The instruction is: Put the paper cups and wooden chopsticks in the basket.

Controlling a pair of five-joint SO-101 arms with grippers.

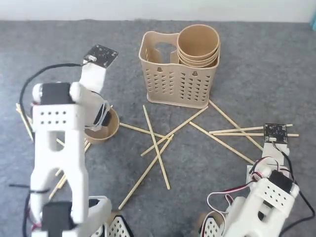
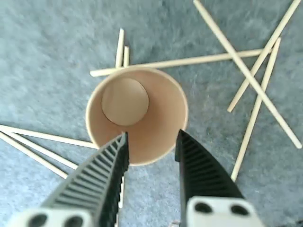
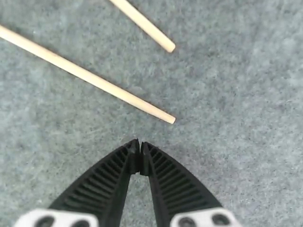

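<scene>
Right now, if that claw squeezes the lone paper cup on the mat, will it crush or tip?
Probably light and thin-walled: the paper cup looks empty, so a hard squeeze could dent its rim. Standing upright, a nudge might tip it.

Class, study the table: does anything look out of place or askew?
Chopsticks lie scattered and crossed on the mat outside the basket; one paper cup stands beneath the open left gripper, while the other cups sit stacked inside.

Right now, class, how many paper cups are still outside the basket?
1. The paper cup stands upright on the mat under the open left gripper, apart from the basket, which holds a stack of cups. The arm may hide others.
</scene>
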